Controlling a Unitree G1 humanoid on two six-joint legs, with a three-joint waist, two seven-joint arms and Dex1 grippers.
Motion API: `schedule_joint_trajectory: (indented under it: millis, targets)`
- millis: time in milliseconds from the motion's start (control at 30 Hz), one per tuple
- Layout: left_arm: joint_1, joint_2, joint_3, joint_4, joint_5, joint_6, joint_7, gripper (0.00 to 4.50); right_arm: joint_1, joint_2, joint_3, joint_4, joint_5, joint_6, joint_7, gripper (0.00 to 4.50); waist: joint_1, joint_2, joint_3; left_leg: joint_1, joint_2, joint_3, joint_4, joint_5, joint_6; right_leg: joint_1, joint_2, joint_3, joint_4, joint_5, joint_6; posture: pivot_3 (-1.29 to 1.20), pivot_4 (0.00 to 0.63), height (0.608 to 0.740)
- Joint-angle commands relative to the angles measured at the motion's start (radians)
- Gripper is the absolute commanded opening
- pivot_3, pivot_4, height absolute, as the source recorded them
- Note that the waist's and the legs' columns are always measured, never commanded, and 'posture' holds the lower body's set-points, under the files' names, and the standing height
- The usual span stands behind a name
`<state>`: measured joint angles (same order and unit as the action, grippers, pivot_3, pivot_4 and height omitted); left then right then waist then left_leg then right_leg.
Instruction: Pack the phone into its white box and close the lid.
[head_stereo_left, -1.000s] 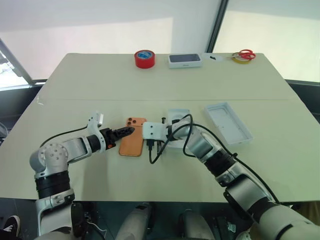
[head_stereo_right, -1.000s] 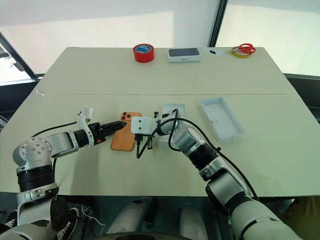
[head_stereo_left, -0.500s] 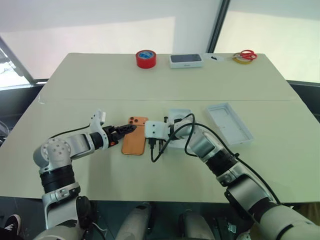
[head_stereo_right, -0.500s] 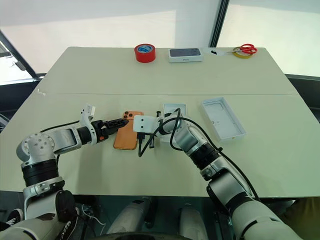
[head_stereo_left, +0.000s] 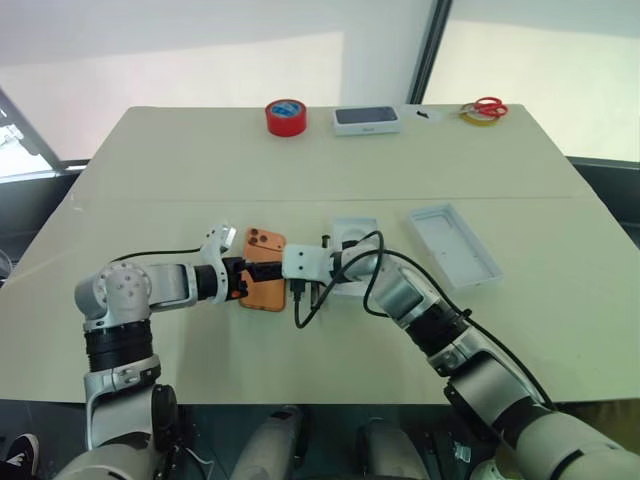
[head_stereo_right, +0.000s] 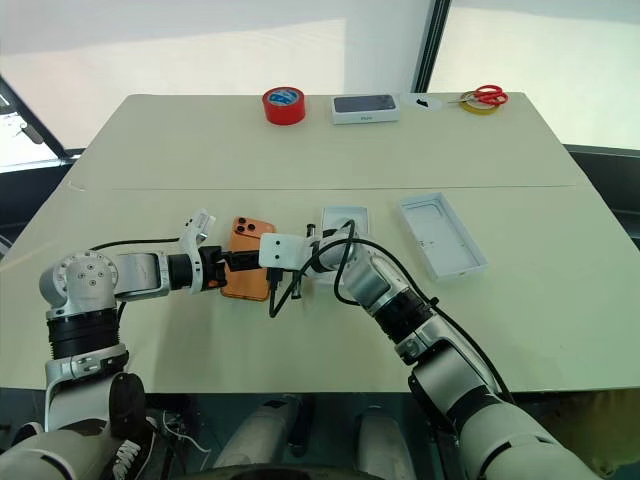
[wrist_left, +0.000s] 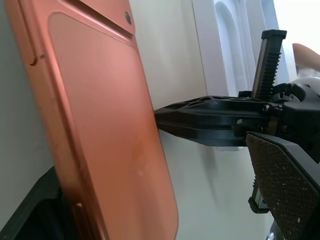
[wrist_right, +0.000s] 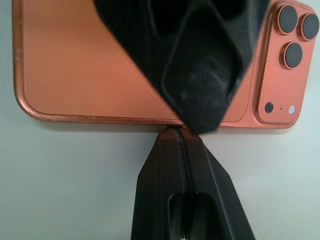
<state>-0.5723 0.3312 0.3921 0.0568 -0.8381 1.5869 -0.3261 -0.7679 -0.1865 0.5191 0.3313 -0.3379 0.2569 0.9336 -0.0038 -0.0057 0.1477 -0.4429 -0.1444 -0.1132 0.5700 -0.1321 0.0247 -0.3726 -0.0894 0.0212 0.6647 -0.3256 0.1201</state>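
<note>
The task is at its start: the phone (head_stereo_left: 264, 284) lies back-up on the bench (head_stereo_left: 180, 170), just beside the white box (head_stereo_left: 352, 256), and the lid (head_stereo_left: 453, 246) sits apart on the robot's right, so packing and closing are both left to do. The left end effector (head_stereo_left: 240, 279) has its fingers spread wide across the phone, one finger apparently slipped under an edge, though I cannot tell for sure that it is lifting it. The right end effector (wrist_right: 184, 131) has its fingers pressed together, the tip at the phone's long edge.
</note>
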Motion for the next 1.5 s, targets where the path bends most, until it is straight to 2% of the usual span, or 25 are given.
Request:
schedule_joint_trajectory:
  millis: [33, 267, 367, 467, 900, 933, 967, 1033, 1267, 1367, 1500]
  targets:
    - [0.007, -0.048, 0.018, 0.013, -0.008, 0.015, -0.003, 4.48, -0.001, 0.015, 0.017, -0.033, 0.009, -0.003, 0.0, 0.0, -0.001, 0.0, 0.0, 0.0, 0.0, 0.0, 0.0, 0.0, 0.0, 0.0, 0.0, 0.0, 0.0, 0.0, 0.0, 0.0, 0.15, 0.736]
    - [0.028, -0.032, 0.088, 0.03, -0.022, 0.013, -0.048, 4.48, 0.001, 0.006, 0.019, -0.036, 0.007, -0.004, -0.005, 0.0, -0.01, -0.001, 0.0, 0.0, 0.0, 0.0, -0.001, 0.0, 0.0, 0.0, 0.0, 0.0, 0.0, 0.0, 0.0, 0.0, 0.15, 0.736]
    - [0.055, -0.015, 0.063, 0.019, -0.011, -0.002, -0.071, 3.69, 0.001, 0.007, 0.021, -0.037, 0.008, -0.005, -0.006, 0.0, -0.012, -0.001, 0.0, 0.0, 0.0, 0.0, -0.001, 0.0, 0.0, -0.001, 0.0, 0.0, -0.001, 0.0, 0.0, 0.0, 0.15, 0.736]
    - [0.069, 0.003, 0.047, 0.011, -0.011, -0.006, -0.092, 2.3, -0.001, 0.008, 0.022, -0.035, 0.009, -0.006, -0.008, 0.0, -0.011, -0.001, 0.001, 0.0, 0.0, 0.0, -0.002, 0.0, 0.0, -0.001, 0.0, 0.0, -0.001, 0.0, 0.0, 0.0, 0.15, 0.736]
    - [0.086, 0.027, 0.061, 0.03, 0.001, -0.002, -0.111, 2.3, -0.002, 0.007, 0.023, -0.035, 0.015, -0.003, -0.01, 0.0, -0.012, -0.001, 0.001, 0.0, 0.0, -0.001, -0.007, 0.002, -0.002, -0.003, 0.0, 0.001, -0.001, 0.0, 0.0, 0.0, 0.15, 0.736]
    - [0.085, 0.028, 0.068, 0.032, 0.001, 0.0, -0.109, 1.87, -0.001, 0.006, 0.024, -0.035, 0.014, -0.003, -0.011, 0.0, -0.012, -0.001, 0.001, 0.0, 0.0, -0.001, -0.007, 0.002, -0.003, -0.004, 0.0, 0.001, -0.001, 0.0, 0.0, 0.0, 0.15, 0.736]
    - [0.088, 0.035, 0.067, 0.029, 0.0, -0.007, -0.114, 1.7, 0.0, 0.006, 0.024, -0.035, 0.014, -0.003, -0.011, 0.0, -0.012, -0.001, 0.001, 0.0, 0.0, -0.001, -0.007, 0.002, -0.003, -0.004, 0.0, 0.001, -0.001, 0.0, 0.0, 0.0, 0.15, 0.736]
    - [0.09, 0.043, 0.076, 0.03, -0.007, 0.0, -0.122, 0.94, 0.002, 0.006, 0.024, -0.035, 0.015, -0.001, -0.01, 0.0, -0.013, -0.001, 0.001, 0.0, 0.0, -0.001, -0.008, 0.002, -0.003, -0.004, 0.0, 0.001, -0.001, 0.0, 0.0, 0.0, 0.15, 0.736]
    - [0.091, 0.041, 0.094, 0.027, -0.018, 0.02, -0.125, 0.94, 0.005, 0.006, 0.027, -0.039, 0.014, -0.003, -0.01, 0.0, -0.013, -0.002, 0.001, 0.0, 0.0, -0.001, -0.009, 0.003, -0.004, -0.005, 0.0, 0.001, -0.001, 0.0, 0.0, 0.0, 0.15, 0.736]
    - [0.096, 0.029, 0.11, 0.035, -0.022, 0.023, -0.127, 0.07, 0.003, 0.006, 0.02, -0.045, 0.02, -0.007, -0.01, 0.0, -0.013, -0.002, 0.001, 0.0, 0.0, -0.001, -0.009, 0.003, -0.004, -0.005, 0.0, 0.001, -0.001, 0.0, 0.0, 0.0, 0.15, 0.736]
    - [0.117, 0.024, 0.107, 0.013, -0.023, -0.015, -0.13, 0.03, 0.003, 0.007, -0.018, -0.06, 0.058, -0.017, -0.016, 0.0, -0.013, -0.002, 0.001, 0.0, 0.001, -0.001, -0.009, 0.003, -0.004, -0.005, 0.0, 0.001, -0.001, 0.0, 0.0, 0.0, 0.15, 0.736]
